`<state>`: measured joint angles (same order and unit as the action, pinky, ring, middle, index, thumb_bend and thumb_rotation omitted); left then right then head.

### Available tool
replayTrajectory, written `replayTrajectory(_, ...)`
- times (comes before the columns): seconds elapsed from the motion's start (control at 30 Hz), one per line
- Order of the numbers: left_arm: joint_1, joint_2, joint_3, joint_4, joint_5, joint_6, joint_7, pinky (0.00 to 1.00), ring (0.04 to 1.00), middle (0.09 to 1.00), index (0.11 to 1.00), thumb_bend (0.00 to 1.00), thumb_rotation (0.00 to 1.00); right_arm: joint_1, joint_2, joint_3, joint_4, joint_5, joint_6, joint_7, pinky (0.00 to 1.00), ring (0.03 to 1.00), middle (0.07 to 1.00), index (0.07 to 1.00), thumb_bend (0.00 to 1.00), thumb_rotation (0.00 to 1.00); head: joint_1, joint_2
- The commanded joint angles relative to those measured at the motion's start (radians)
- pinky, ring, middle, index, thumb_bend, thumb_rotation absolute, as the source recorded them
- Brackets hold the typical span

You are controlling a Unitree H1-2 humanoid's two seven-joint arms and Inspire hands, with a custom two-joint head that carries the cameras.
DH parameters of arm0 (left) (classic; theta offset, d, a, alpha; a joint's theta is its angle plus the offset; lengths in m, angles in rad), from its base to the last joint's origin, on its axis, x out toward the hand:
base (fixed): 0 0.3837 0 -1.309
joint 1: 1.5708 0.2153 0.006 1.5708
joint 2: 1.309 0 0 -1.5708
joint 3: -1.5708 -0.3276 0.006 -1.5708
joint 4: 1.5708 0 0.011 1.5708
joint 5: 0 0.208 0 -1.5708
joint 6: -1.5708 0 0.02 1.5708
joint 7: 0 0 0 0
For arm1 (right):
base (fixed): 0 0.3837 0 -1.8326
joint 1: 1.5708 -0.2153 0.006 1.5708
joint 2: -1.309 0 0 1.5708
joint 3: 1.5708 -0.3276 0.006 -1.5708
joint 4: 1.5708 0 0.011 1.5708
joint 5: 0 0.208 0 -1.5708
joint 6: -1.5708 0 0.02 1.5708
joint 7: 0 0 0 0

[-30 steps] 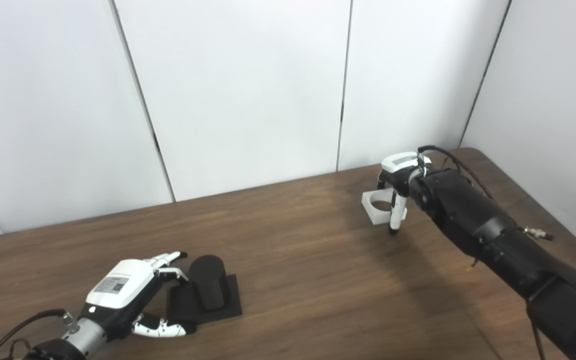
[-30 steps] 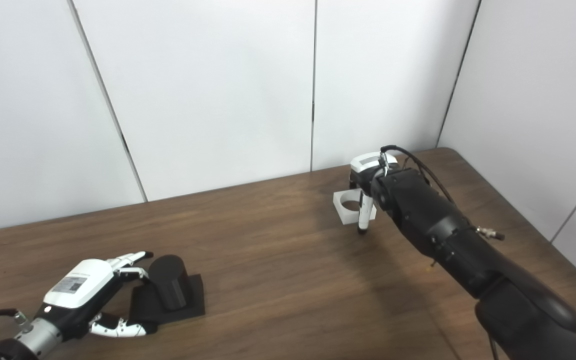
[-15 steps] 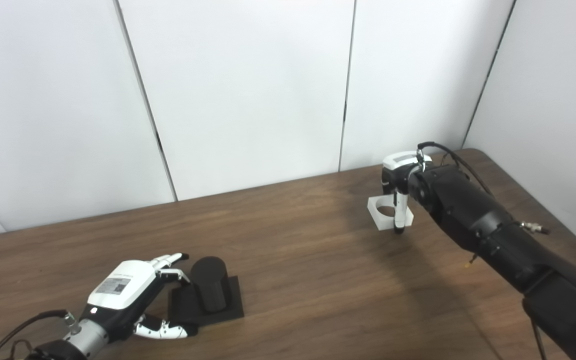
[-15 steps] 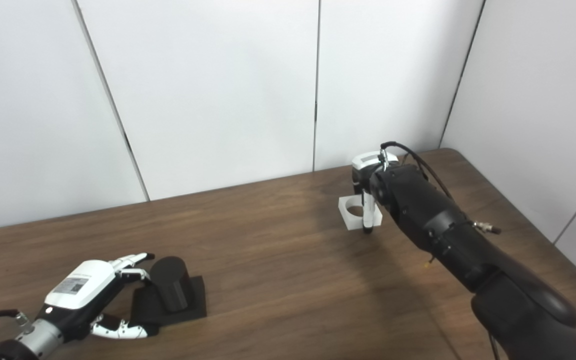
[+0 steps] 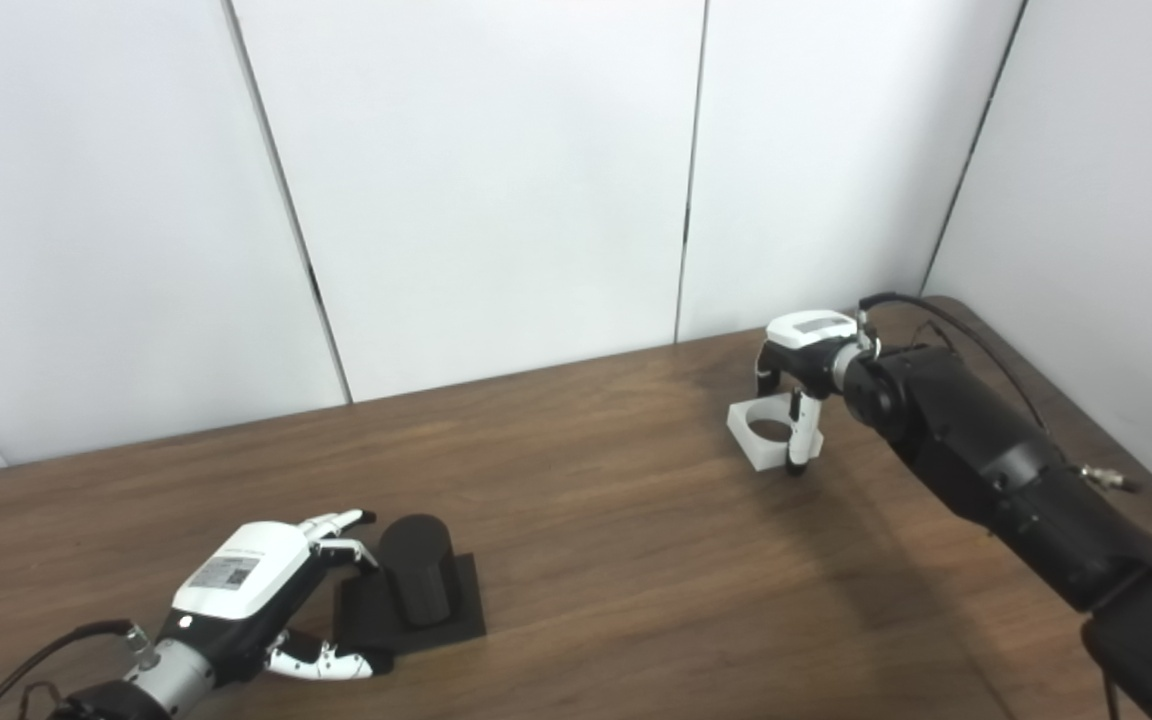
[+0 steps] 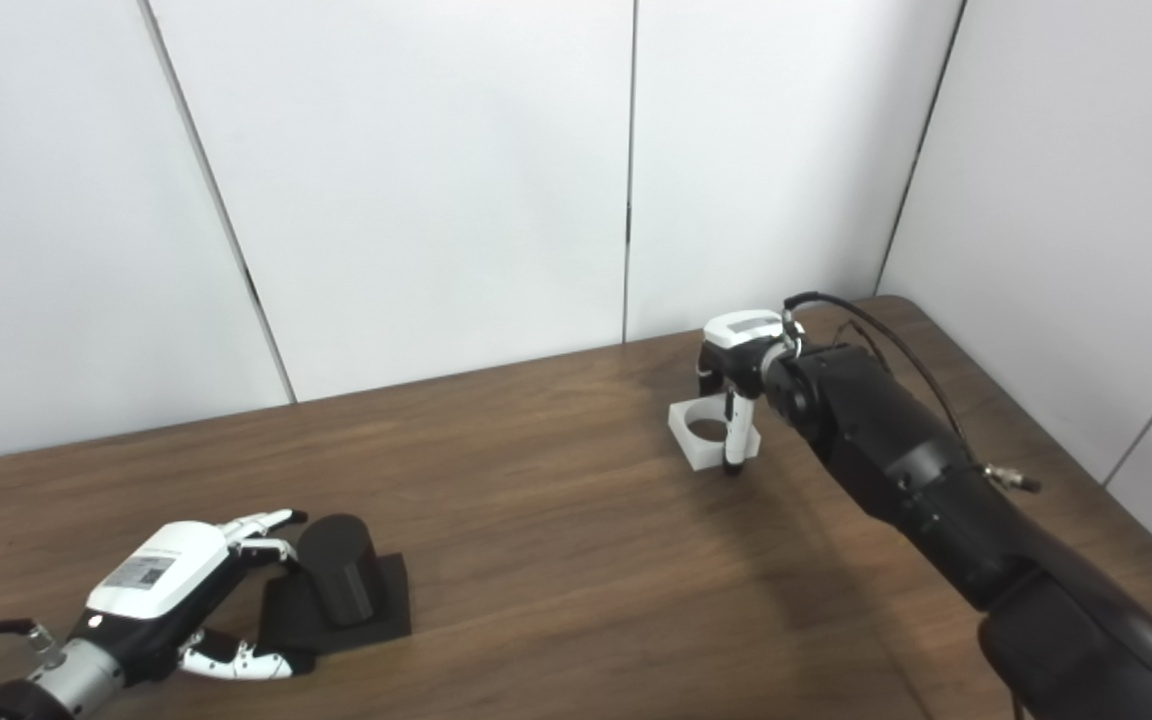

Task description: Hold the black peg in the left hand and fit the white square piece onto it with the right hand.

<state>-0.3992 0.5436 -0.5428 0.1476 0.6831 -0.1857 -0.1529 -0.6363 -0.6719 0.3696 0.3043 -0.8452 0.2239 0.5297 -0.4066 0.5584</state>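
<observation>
Black and matte, the black peg (image 5: 417, 583) is a stubby cylinder standing upright on a flat square base (image 5: 410, 606), just ahead of the left hand (image 5: 254, 594). That hand lies low on the counter (image 5: 596, 540) with its fingers spread, a thumb along the near edge of the base and fingertips reaching the far side of the peg; it brackets the peg but does not appear to have closed on it, and nothing is lifted.

Well apart from it, toward the far corner of the dark wood-grain counter, the right hand (image 5: 798, 385) hangs over the white square piece (image 5: 768, 434). This is a chunky, slightly translucent white block with crisp edges and a round hole through its middle. One finger reaches down at the block's nearer right corner, the others behind it; whether they truly pinch it or only touch it I cannot tell, and the block seems to rest on the counter.

The step in hand looks like securing the white piece. To do it well, the fingers should press on opposite flat faces, leaving the hole unobstructed, and lift it level so the bore can later meet the peg squarely.
</observation>
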Motion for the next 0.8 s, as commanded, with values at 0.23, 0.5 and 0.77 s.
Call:
replayTrajectory(0.23,0.053,-0.004,-0.057,0.003,0.055,0.02,-0.121,0.82,0.904,0.935,0.492,0.52,0.06,-0.035,-0.048,-0.051,-0.2,0.036,-0.076,-0.011,0.95,0.862,0.775,0.481,0.52,0.13,0.08,0.023)
replayTrajectory(0.5,0.05,-0.027,-0.064,-0.014,0.058,0.065,-0.15,0.87,0.933,0.958,0.493,0.52,0.06,-0.047,-0.029,-0.047,-0.332,0.065,-0.116,0.04,0.93,0.854,0.768,0.479,0.52,0.13,0.173,0.05)
replayTrajectory(0.77,0.049,-0.059,-0.074,-0.014,0.077,0.08,-0.138,0.87,0.941,0.958,0.493,0.52,0.07,-0.047,0.008,-0.05,-0.447,0.103,-0.126,0.102,0.92,0.858,0.769,0.478,0.52,0.13,0.307,0.071)
